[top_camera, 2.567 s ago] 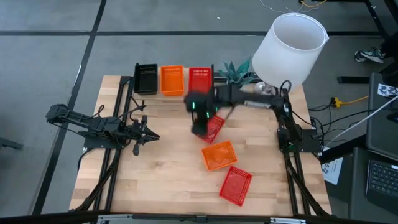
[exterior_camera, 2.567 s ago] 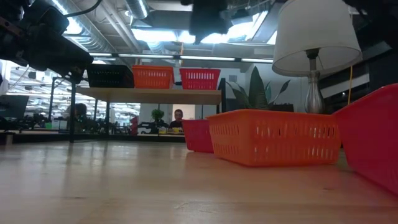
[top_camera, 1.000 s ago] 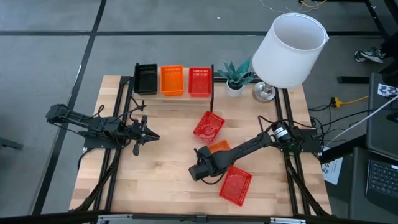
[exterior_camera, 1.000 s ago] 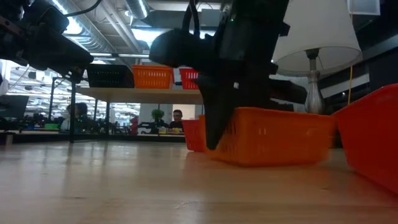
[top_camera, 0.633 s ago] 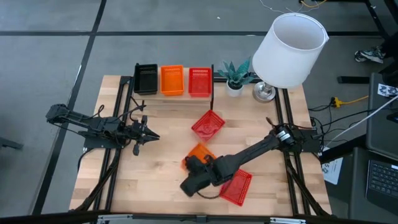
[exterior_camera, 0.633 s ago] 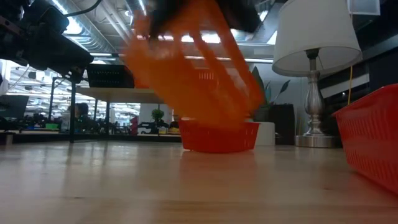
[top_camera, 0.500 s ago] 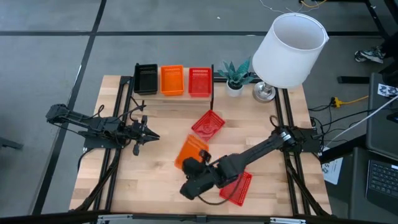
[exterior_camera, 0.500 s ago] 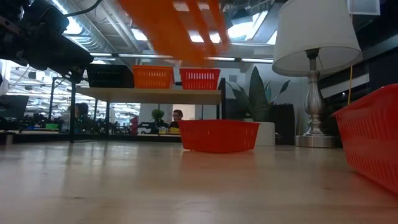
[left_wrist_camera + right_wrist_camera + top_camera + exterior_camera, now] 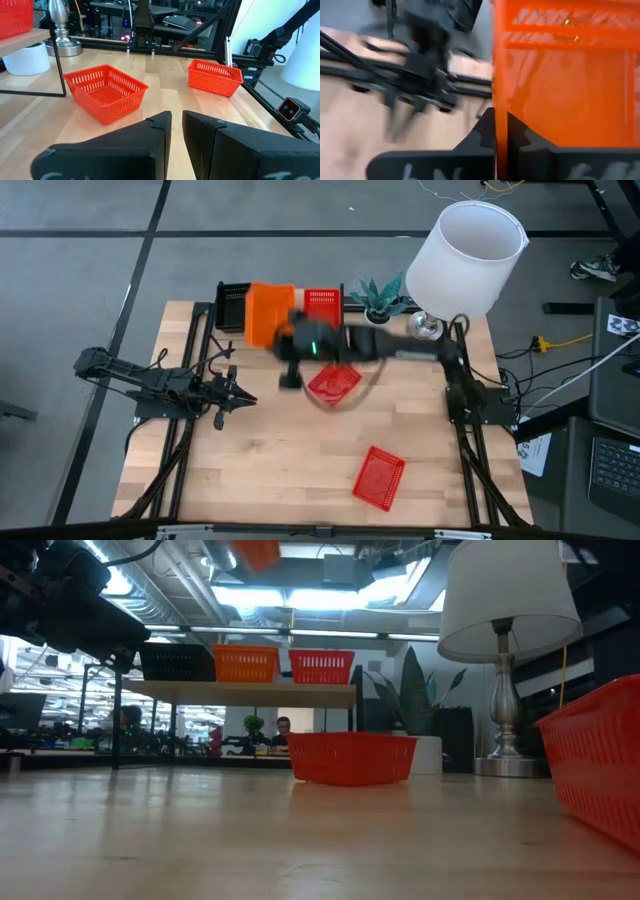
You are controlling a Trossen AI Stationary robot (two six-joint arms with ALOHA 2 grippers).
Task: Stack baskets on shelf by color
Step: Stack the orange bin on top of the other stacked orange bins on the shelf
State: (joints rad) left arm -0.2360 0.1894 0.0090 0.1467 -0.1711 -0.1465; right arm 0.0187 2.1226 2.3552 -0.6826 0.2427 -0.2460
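Observation:
My right gripper (image 9: 284, 338) is up over the shelf (image 9: 250, 692) at the table's far side, shut on an orange basket (image 9: 267, 314). That basket hangs over the shelf's middle, and only its corner (image 9: 257, 552) shows in the low view. On the shelf stand a black basket (image 9: 177, 662), an orange one (image 9: 245, 664) and a red one (image 9: 321, 667). Two more red baskets rest on the table, one at its middle (image 9: 333, 383) and one toward the near edge (image 9: 380, 478). My left gripper (image 9: 243, 397) waits shut at the table's left, touching nothing. My right gripper pinches one side wall of the orange basket (image 9: 500, 107) between its two fingers, one finger inside (image 9: 520, 135) the basket and one outside. It reaches in from the table's right, slanting a little downward. The basket is lifted clear, above the shelf.
A lamp with a large white shade (image 9: 465, 260) and a small potted plant (image 9: 378, 298) stand at the far right, beside the shelf. Black frame rails (image 9: 190, 380) run along both sides of the table. Bare wood lies between the two red baskets.
My right gripper has carried the orange basket off the table near its middle, tipping it as it rose, and swung up and toward the far edge until it hangs over the shelf. Its wrist has rolled on the way. The red baskets and my left arm stayed put.

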